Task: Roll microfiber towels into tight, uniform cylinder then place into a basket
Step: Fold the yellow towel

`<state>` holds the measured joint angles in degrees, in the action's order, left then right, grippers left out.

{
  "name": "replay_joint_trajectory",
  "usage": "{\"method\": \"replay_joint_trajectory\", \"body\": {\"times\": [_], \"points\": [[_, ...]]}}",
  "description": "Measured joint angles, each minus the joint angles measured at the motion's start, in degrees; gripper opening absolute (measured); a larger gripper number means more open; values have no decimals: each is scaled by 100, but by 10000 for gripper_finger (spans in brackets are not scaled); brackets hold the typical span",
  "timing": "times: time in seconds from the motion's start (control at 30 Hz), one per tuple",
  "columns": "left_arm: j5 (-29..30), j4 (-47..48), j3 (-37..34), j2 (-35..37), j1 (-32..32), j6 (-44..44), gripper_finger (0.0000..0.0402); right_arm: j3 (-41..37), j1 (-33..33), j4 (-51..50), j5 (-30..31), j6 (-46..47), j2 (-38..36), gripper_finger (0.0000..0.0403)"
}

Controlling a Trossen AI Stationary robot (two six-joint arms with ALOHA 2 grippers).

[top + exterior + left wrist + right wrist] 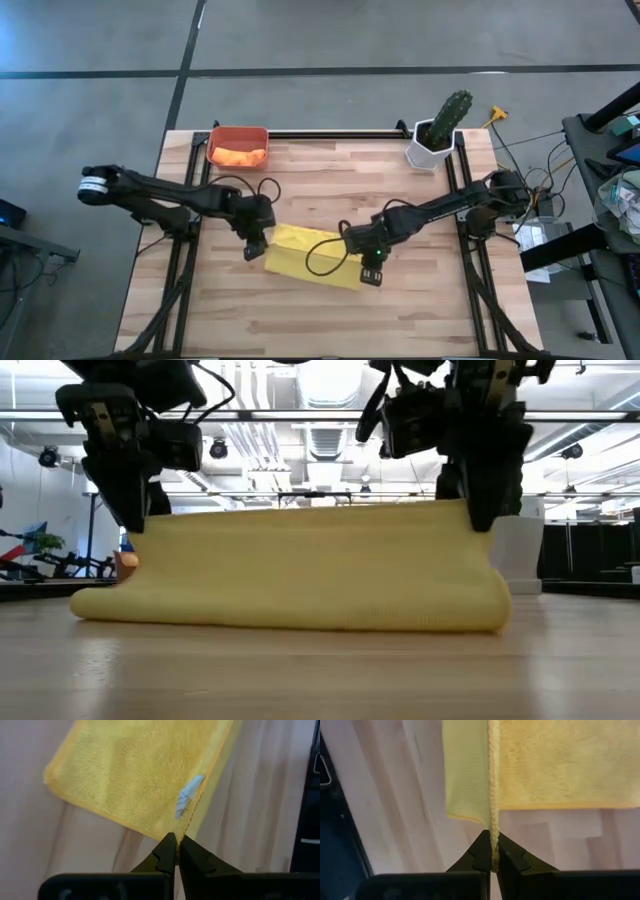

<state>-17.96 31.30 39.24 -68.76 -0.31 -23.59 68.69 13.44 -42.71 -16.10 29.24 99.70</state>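
The bright yellow towel (pixel 312 257) lies near the table's middle, partly doubled over, with its lower part on the wood (pixel 290 610). My left gripper (pixel 255 249) is shut on its left end and my right gripper (pixel 372 276) on its right end. The held edge (pixel 300 510) runs raised between them. The red-orange basket (pixel 238 146) stands at the far left with the orange towel (pixel 240 156) inside it. My left gripper pinches the yellow towel's hemmed corner (pixel 179 834) between its two fingers, just below a small white label (pixel 188 800). It comes slanting down from the table's left. That corner is raised while the towel's body rests on the table. My right gripper pinches the towel's stitched hem (pixel 493 842) between its two fingers, at the end of that edge. The fingers point steeply down. The hem runs straight away from the fingers, and a lower layer (pixel 465 780) lies on the table beneath.
A white pot with a green cactus (pixel 437 130) stands at the far right corner. A black rail (pixel 330 133) runs along the far edge. Bare wood lies along the near side of the table (pixel 320 320).
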Motion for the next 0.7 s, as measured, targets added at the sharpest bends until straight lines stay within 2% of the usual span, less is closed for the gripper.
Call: {"method": "replay_joint_trajectory", "body": {"times": [0.23, 0.5, 0.7], "points": [[443, 286, -43, 469, 201, 58, 0, 3, -299, -44, 259, -491, -46, 9], [498, 19, -301, 256, 338, 222, 0, -332, -713, 185, 329, -746, -35, 9], [785, -434, -248, 23, 486, 261, 0, -582, -860, 269, 287, -868, -35, 9]]}}
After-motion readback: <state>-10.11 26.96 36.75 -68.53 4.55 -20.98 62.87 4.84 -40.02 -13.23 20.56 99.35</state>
